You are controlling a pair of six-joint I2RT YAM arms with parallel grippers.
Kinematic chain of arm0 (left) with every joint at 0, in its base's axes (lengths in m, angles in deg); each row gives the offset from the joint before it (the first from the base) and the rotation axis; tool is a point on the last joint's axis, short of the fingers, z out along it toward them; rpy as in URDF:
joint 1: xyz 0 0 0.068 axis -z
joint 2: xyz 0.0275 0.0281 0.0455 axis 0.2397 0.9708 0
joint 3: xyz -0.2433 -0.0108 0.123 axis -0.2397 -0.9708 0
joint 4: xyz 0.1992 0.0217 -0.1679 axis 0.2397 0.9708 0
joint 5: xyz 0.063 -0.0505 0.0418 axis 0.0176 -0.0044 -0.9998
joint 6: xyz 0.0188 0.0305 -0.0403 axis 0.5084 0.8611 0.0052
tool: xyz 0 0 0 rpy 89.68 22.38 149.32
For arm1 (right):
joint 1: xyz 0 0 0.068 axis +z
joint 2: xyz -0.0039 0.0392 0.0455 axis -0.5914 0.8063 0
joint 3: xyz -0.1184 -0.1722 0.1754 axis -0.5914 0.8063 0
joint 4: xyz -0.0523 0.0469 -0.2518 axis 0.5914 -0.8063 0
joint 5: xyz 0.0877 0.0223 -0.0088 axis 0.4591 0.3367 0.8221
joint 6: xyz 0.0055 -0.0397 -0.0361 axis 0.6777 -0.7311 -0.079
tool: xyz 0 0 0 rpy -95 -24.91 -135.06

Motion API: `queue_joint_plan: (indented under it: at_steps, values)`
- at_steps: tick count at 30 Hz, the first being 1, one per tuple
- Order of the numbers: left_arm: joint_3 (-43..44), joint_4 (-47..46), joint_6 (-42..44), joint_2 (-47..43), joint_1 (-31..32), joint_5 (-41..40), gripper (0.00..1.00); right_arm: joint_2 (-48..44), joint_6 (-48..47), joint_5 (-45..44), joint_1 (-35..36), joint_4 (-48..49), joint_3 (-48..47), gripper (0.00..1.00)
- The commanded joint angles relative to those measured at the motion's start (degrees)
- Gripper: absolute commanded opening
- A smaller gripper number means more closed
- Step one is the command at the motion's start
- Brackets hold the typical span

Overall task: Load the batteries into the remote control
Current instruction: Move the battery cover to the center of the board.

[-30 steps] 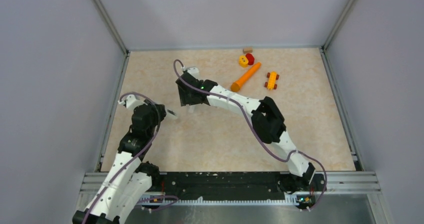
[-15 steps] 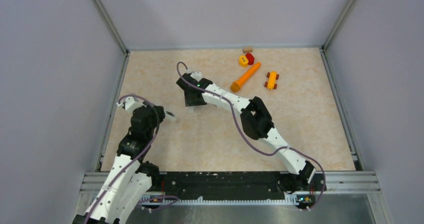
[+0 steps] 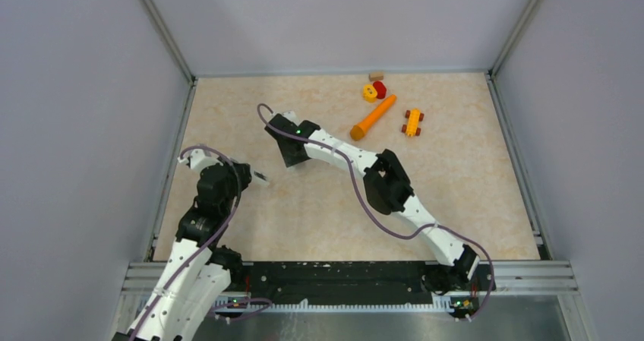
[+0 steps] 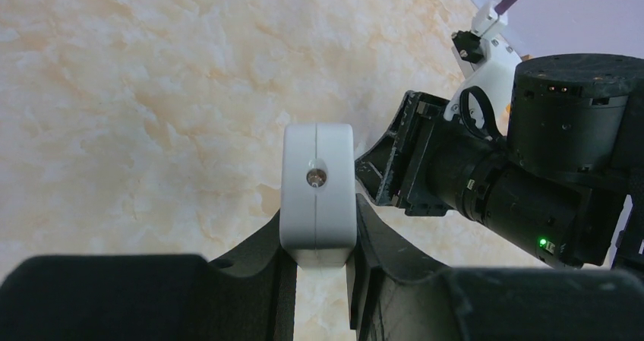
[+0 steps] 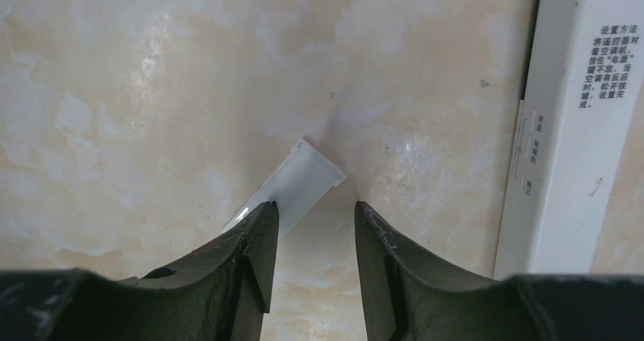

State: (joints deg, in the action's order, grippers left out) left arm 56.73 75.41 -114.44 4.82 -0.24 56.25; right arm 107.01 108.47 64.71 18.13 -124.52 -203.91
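Seen from above, left of centre, the right gripper [image 3: 292, 160] hangs low over the table [image 3: 471, 204]. The left gripper [image 3: 254, 175] is just beside it at lower left, close to the left rail. Bare surface lies open toward the lower right, and the orange carrot [image 3: 374, 117] and toy car [image 3: 412, 122] sit well apart at upper right. Against a second ago, the right arm's elbow has drawn down and left and its wrist has turned. The left arm has barely shifted and the toys have not moved. Through the left wrist camera, the left gripper [image 4: 317, 213] is clamped on a white block [image 4: 317, 185] seen end-on, with a seam running up its middle; it is the remote control. Through the right wrist camera, the remote control [image 5: 577, 151] runs along the right edge with its printed face up. Its long axis goes top to bottom, leaning slightly right at the top, and both ends are cut off; from above its white end shows at the left gripper's fingers. The right gripper [image 5: 311, 208] stands parted, gripping nothing, over a small flat white piece [image 5: 300, 185]. That piece's lower-left end slips behind one finger, and it sits near the remote but apart from it.
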Motion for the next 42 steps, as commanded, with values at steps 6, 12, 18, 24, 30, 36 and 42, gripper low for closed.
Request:
queue_joint_plan:
  at_steps: [6,12,18,24,30,36,42]
  values:
    - [3.2,-0.4,1.2,-1.0,-0.1,4.8,0.00,-4.6,-11.6,3.0,2.5,-5.0,9.2,0.43]
    - [4.7,0.1,0.4,-0.1,-0.1,7.5,0.00,-12.6,-14.5,6.4,2.3,-3.5,18.4,0.43]
    - [1.5,-6.2,-1.1,1.8,-0.1,18.3,0.00,-22.2,-12.2,5.7,1.3,-1.5,28.3,0.34]
    - [-2.2,-15.2,-4.6,7.2,0.0,27.4,0.00,-34.9,-7.6,3.8,-0.6,1.6,41.2,0.28]
    - [-2.2,-10.2,-4.2,3.7,0.0,19.2,0.00,-38.5,-6.7,8.8,-0.5,11.5,44.7,0.52]
    - [-1.5,-3.6,-1.9,-3.9,0.0,9.3,0.00,-28.9,-3.3,2.9,1.4,12.3,36.4,0.64]
    - [-1.5,-2.3,0.0,-4.9,0.0,8.0,0.00,-23.3,0.1,-2.4,1.7,16.1,33.8,0.64]
